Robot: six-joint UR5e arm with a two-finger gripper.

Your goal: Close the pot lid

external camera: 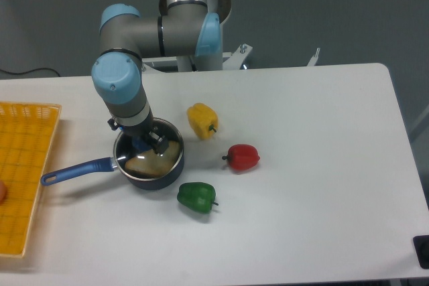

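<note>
The dark navy pot (149, 160) stands left of the table's middle, its long blue handle (75, 171) pointing left. The glass lid (153, 157) lies flat on the pot's rim, and its blue knob (141, 144) shows just under my wrist. My gripper (145, 141) points straight down over the knob. One dark fingertip (158, 140) shows to the right of the knob, a little apart from it. The other finger is hidden behind the arm. The jaws look open around the knob.
A yellow pepper (202, 120) lies right of the pot, a red pepper (242, 157) further right, and a green pepper (197, 197) in front of the pot. An orange basket (25, 172) sits at the left edge.
</note>
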